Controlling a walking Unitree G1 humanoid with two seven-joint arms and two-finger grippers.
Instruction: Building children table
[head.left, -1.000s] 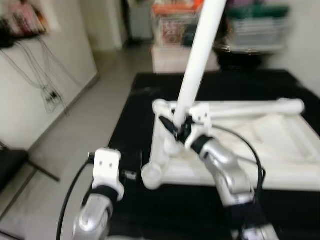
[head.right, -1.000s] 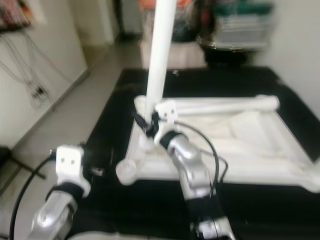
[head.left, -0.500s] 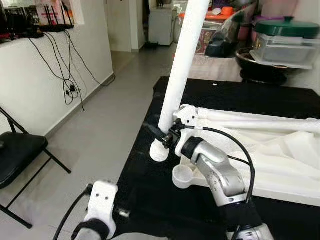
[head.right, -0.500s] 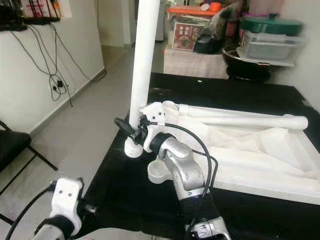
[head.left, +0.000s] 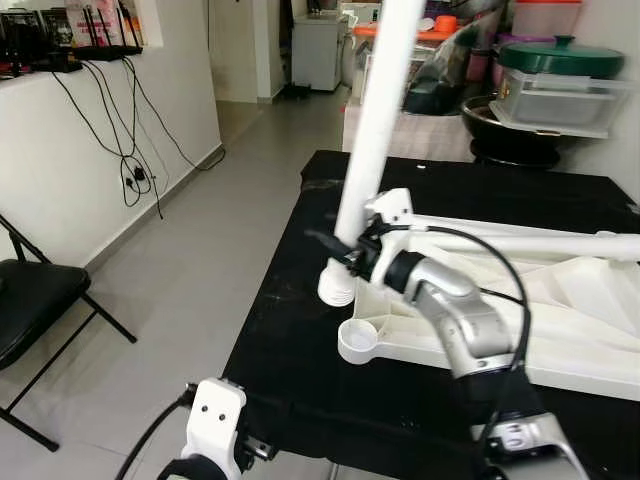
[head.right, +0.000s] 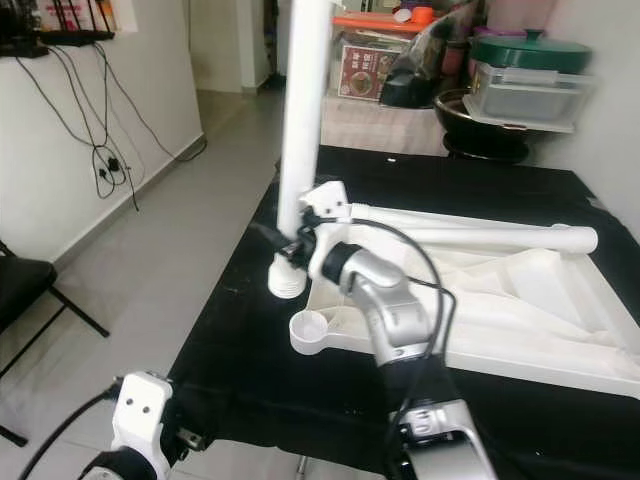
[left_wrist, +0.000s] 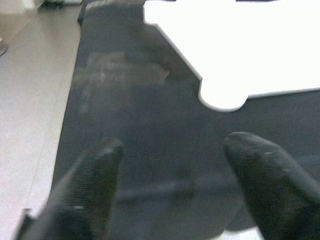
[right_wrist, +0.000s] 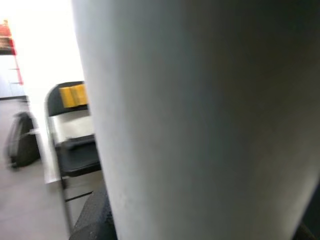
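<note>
- The right tool was clamped on the white table leg, held nearly upright with its threaded foot just beside the corner socket of the upturned white tabletop
- The step looked like fitting this leg; next it needed lining up over the socket and seating
- The left tool hung low, fingers spread, holding nothing
- A black worktop carried the parts; grey floor, a folding chair

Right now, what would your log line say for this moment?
right gripper: shut on white table leg, upright, foot beside corner socket | left gripper: open, idle over black mat | tabletop: upside down
</note>
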